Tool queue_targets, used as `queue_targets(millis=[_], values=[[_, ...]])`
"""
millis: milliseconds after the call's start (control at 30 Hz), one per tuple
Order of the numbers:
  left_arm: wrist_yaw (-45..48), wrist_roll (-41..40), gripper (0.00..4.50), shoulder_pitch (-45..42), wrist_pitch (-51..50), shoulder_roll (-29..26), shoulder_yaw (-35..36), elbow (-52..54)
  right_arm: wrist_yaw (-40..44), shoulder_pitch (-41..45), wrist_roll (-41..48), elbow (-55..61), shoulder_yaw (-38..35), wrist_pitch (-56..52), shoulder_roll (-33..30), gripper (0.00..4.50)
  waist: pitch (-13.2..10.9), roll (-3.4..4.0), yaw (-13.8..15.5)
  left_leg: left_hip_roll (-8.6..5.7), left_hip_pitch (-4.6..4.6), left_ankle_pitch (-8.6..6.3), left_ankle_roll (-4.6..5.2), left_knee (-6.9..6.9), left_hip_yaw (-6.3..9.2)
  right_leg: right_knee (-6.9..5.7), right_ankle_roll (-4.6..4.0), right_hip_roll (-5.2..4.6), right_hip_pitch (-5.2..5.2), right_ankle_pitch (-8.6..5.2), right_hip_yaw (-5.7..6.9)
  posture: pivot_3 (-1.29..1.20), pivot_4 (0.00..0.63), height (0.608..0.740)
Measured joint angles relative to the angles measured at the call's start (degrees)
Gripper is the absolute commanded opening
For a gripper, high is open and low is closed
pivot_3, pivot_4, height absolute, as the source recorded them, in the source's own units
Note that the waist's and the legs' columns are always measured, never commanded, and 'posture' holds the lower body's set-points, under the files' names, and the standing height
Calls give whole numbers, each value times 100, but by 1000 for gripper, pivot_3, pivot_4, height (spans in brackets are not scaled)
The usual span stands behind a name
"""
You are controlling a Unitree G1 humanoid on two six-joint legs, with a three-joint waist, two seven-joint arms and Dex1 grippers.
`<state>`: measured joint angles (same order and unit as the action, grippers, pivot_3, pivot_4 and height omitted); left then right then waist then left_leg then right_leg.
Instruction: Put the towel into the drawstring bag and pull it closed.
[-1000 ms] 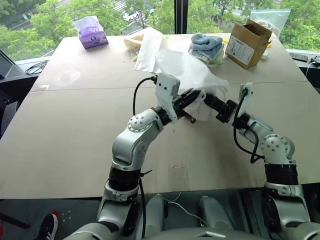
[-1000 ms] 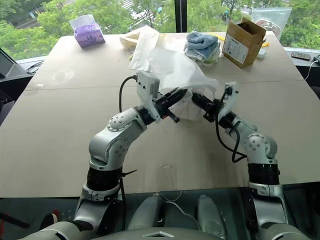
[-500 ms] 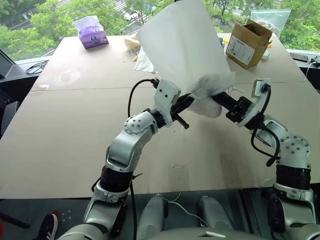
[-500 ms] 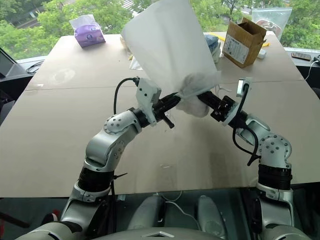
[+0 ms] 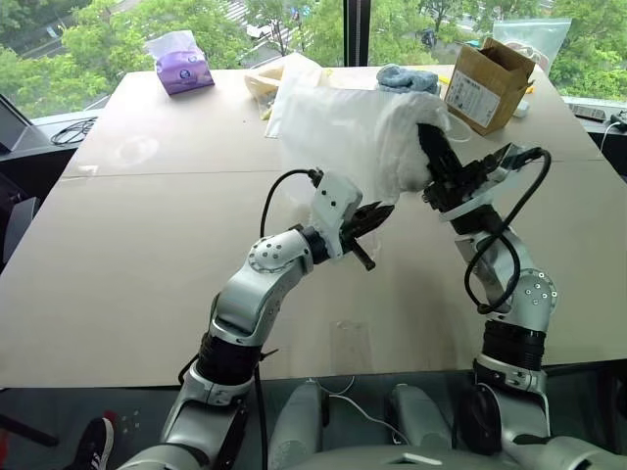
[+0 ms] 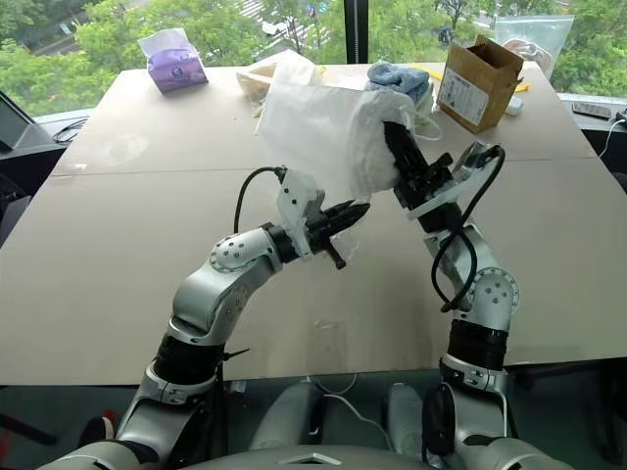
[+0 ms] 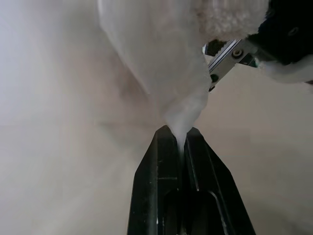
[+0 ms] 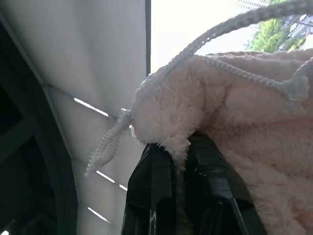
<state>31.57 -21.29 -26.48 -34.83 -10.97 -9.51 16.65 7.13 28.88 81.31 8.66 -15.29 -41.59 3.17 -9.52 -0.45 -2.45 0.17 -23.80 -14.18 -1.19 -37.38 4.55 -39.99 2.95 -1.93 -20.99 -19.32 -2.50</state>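
The translucent white drawstring bag [image 5: 328,127] hangs in the air over the middle of the table. My left gripper [image 5: 388,208] is shut on a pinch of the bag's [image 7: 156,63] lower edge, below and to the left of the towel. My right gripper [image 5: 425,132] points forward and somewhat upward and is shut on the fluffy off-white towel [image 5: 402,147], which bulges at the bag's right end. In the right wrist view a white cord [image 8: 146,93] runs across the towel [image 8: 234,112]. How far the towel sits inside the bag I cannot tell.
At the table's far side stand a purple tissue pack [image 5: 177,64], flat white bags [image 5: 286,78], a stack of blue folded towels [image 5: 407,78] and an open cardboard box [image 5: 485,83]. A black cable [image 5: 69,132] lies off the left edge.
My right gripper has risen, rolled and tipped upward, carrying the towel with it. The bag, which stood tall half a second ago, now drapes down toward the far left. The left gripper has stayed put.
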Motion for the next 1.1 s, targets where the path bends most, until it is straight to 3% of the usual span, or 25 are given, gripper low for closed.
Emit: queue_targets(millis=[233, 533, 667, 767, 1100], values=[[-90, -1097, 0, -83, -931, 297, 509, 25, 430, -408, -762, 90, 549, -83, -546, 51, 0, 0, 5, -2, -3, 0, 0, -2, 0, 2, 0, -2, 1, 0, 1, 0, 150, 740], [126, -1720, 0, -78, -1260, -11, 567, 271, 961, -561, -1923, -319, 888, -153, -1458, 51, 0, 0, 3, 0, 2, 0, 0, -3, -4, 3, 0, 2, 3, 0, -2, 0, 150, 740], [91, -1712, 0, -260, -1077, -45, 698, 330, 1132, -683, -2405, -537, 1091, -188, -1521, 51, 0, 0, 0, 0, 2, 0, 0, -2, -7, 2, 0, 2, 2, 0, -4, 0, 150, 740], [64, -1553, 0, -268, -836, -152, 705, 301, 1125, -691, -2429, -577, 802, -171, -1523, 51, 0, 0, 12, -1, 2, 0, 0, -3, -7, 3, 0, 1, 3, 0, -4, 0, 150, 740], [215, -374, 0, -216, 312, -800, 503, -353, 925, -1112, -1780, 315, -225, -290, -1843, 51, 0, 0, 0, 0, 3, 0, 1, 0, -8, 2, 0, 3, 3, 0, -5, 0, 150, 740]])
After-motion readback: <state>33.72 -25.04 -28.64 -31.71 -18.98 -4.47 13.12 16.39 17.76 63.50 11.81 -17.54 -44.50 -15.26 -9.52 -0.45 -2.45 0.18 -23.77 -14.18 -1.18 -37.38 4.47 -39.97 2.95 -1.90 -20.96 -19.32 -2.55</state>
